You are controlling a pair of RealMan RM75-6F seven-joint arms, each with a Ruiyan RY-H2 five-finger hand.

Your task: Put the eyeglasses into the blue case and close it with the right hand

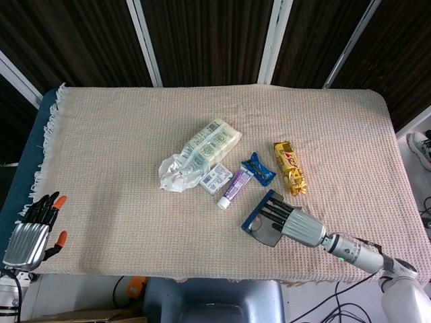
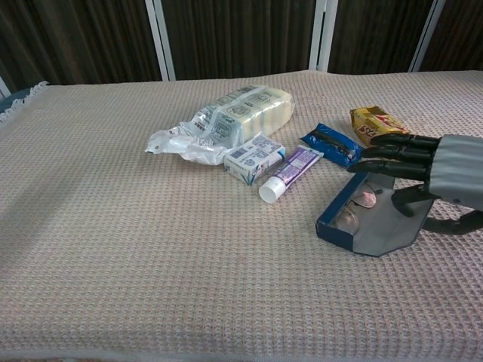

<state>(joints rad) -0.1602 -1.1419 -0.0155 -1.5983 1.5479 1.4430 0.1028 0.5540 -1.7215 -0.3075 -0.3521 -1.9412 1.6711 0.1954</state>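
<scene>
The blue case [image 1: 253, 217] lies open on the beige cloth near the front edge; in the chest view its blue wall [image 2: 336, 219] faces me and its grey lid lies flat. The eyeglasses [image 2: 355, 213] lie inside it, partly showing; in the head view my fingers hide them. My right hand [image 1: 296, 229] reaches over the case from the right, its dark fingers [image 2: 392, 154] stretched out above the opening and the thumb down on the grey lid. My left hand [image 1: 30, 232] hangs over the table's left front corner, fingers apart and holding nothing.
Behind the case lie a purple tube [image 2: 290, 172], a small white-and-blue box [image 2: 254, 157], a crumpled clear bag of packets [image 2: 226, 121], a blue wrapper [image 2: 332, 143] and a gold snack bar [image 2: 373, 123]. The table's front edge is just below the case in the head view.
</scene>
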